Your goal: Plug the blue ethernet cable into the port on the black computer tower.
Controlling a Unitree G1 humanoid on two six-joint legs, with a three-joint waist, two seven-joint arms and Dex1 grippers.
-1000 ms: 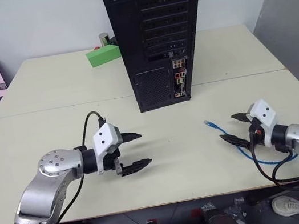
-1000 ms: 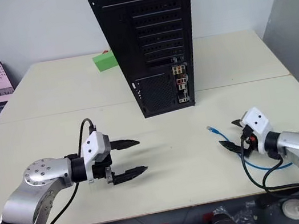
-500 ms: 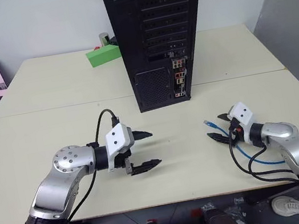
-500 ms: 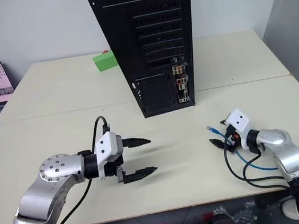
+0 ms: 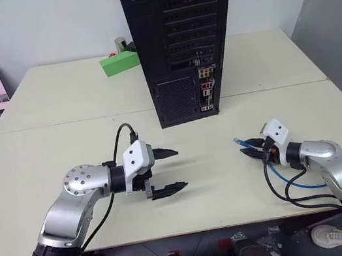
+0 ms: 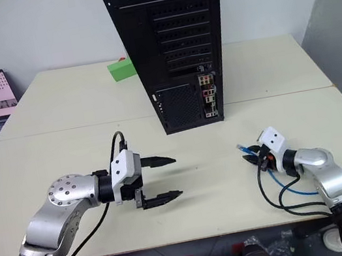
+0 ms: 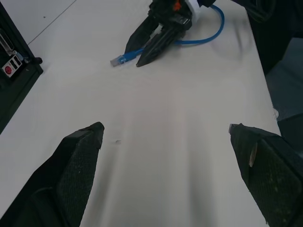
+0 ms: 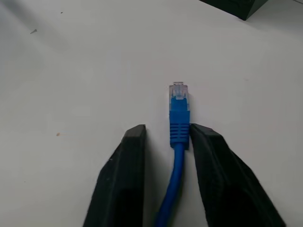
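From the head views, the blue ethernet cable [image 5: 278, 172] lay on the table [image 5: 62, 147], well apart from the black computer tower [image 5: 182, 40]. Nothing was plugged in yet. The left gripper [image 5: 168, 170] hung wide open and empty.

The right wrist view showed more: the right gripper [image 8: 165, 135] had its fingers around the cable just behind the plug, one finger touching, a gap beside the other.
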